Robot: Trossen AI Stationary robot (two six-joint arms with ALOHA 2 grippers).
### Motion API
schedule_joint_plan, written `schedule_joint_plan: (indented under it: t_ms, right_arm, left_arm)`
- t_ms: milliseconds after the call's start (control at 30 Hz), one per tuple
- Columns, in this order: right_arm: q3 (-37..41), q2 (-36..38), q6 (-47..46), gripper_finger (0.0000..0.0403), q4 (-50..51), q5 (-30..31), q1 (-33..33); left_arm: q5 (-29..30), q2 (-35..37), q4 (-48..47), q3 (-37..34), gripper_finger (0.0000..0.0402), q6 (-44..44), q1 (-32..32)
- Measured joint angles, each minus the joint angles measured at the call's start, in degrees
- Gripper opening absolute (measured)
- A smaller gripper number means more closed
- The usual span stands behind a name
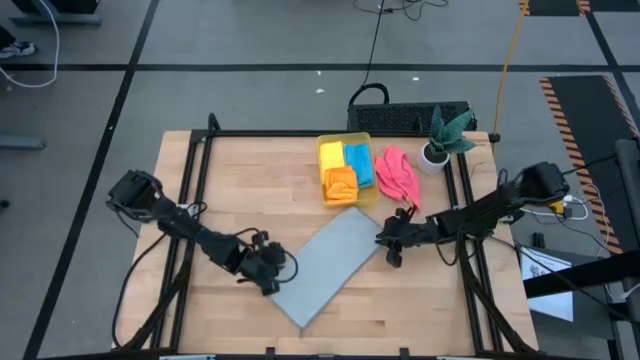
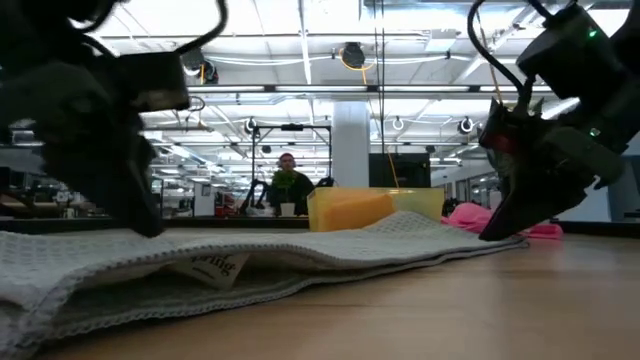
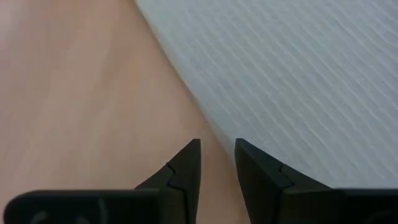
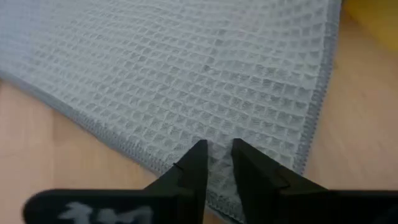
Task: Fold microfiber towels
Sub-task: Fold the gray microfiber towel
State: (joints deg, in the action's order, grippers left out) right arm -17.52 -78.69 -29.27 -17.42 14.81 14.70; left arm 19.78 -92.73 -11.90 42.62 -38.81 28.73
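Note:
A light grey towel [image 1: 328, 265], folded into a long rectangle, lies flat and slanted on the wooden table; the low view shows its layers and a label [image 2: 215, 266]. My left gripper [image 1: 270, 276] stands over the towel's left long edge [image 3: 186, 93], open by a narrow gap with nothing between its fingers. My right gripper [image 1: 391, 243] is down at the towel's far right corner, fingers still slightly open over the cloth. Yellow, blue and orange towels sit in a yellow bin [image 1: 322, 150]. A pink towel [image 1: 398, 178] lies beside the bin. My right gripper has its two fingertips [image 4: 198, 155] on the grey towel just inside its far right corner [image 4: 273, 149], with cloth showing in the narrow gap between them. The fingers slant down from the table's right side. The towel still lies flat on the table, slack.
A small plant in a white pot [image 1: 437, 150] stands at the far right, behind the pink towel. A black frame [image 1: 200, 190] runs around the table's edges. Bare wood lies left of the grey towel and along the near edge.

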Motion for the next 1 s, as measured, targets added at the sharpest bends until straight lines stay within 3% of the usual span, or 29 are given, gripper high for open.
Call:
schedule_joint_plan:
  t_ms: [133, 267, 433, 567, 733, 833, 1000]
  right_arm:
    - [-0.1, 4.0, -4.3, 0.0046, 8.5, -6.5, 0.4]
    - [0.2, 10.0, -5.1, 0.0037, 12.5, -7.6, 1.3]
    - [0.0, 14.3, 1.5, 0.0035, 4.1, -0.4, 1.5]
    - [0.2, 11.4, 4.2, 0.0035, -0.7, 4.6, -1.5]
    - [0.2, 2.9, 5.1, 0.0035, -8.1, 7.7, -7.1]
    - [0.2, -2.1, 4.9, 0.0035, -11.4, 7.6, -10.2]
    - [0.1, -5.8, 4.1, 0.0035, -8.6, 7.6, -13.5]
  left_arm:
    - [-1.6, 0.0, 2.8, -0.2, 0.0101, -6.2, 3.6]
    - [2.3, 0.0, 10.8, -0.2, 0.0101, -3.5, 6.8]
    - [4.6, 0.0, 16.5, -0.1, 0.0101, 2.8, 5.4]
    - [4.0, 0.0, 15.5, -0.1, 0.0101, 6.4, 1.0]
    - [-2.9, 0.0, 13.7, -0.1, 0.0101, 8.3, -3.5]
    - [-4.0, 0.0, 12.5, -0.1, 0.0101, 8.3, -3.4]
    - [-4.2, -3.7, 11.5, -0.2, 0.0101, 5.5, -1.3]
